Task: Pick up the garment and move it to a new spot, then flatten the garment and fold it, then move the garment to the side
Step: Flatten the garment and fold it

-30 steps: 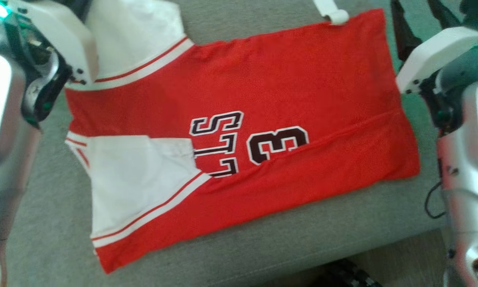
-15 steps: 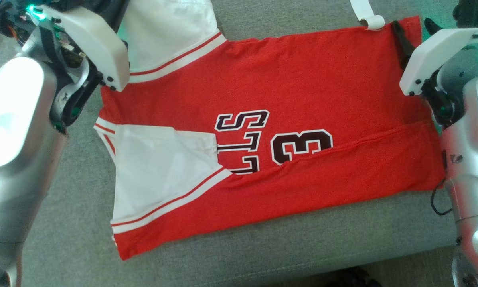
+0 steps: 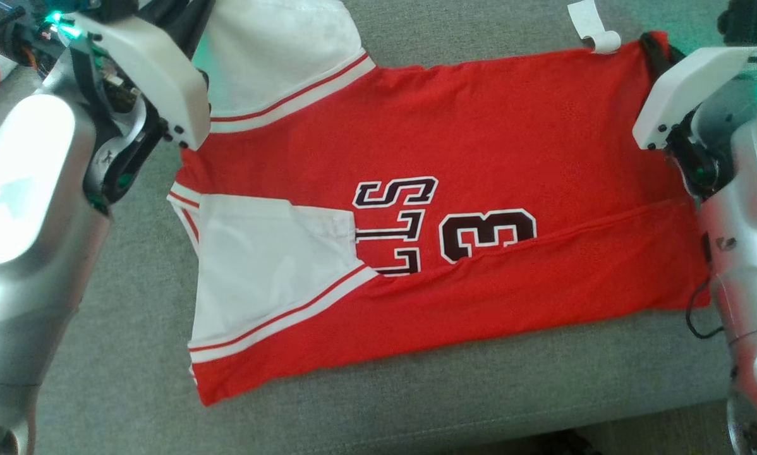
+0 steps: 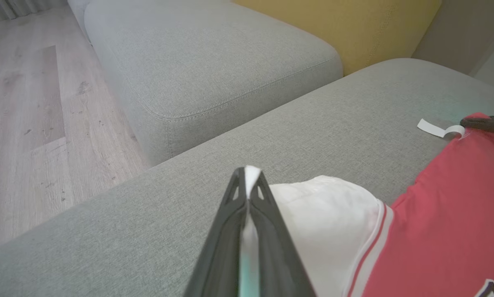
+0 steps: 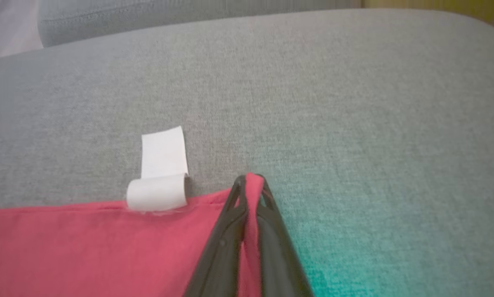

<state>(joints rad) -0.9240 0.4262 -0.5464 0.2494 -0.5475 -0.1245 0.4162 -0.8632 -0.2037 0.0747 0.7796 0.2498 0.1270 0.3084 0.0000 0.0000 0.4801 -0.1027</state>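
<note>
The garment [image 3: 454, 145] is a red jersey with white panels and dark lettering, lying flat on the grey sofa cushion [image 3: 119, 354], its near long edge folded over. My left gripper [image 4: 247, 185] is shut on the white panel [image 4: 329, 214] at the jersey's far left corner. My right gripper [image 5: 249, 189] is shut on the red fabric [image 5: 86, 247] at the far right corner, cloth pinched between its dark fingers [image 3: 656, 50]. A white care label [image 5: 162, 169] sticks out from the hem just left of the right gripper.
Another grey cushion [image 4: 205, 62] and a yellow backrest [image 4: 354, 24] lie beyond the garment. Wooden floor [image 4: 32, 115] lies to the left of the sofa. The sofa's front edge [image 3: 543, 417] runs just below the jersey.
The right gripper has closed on the jersey's far right corner; earlier its fingers stood open over it. The head camera has shifted, so the whole picture moved right and down.
</note>
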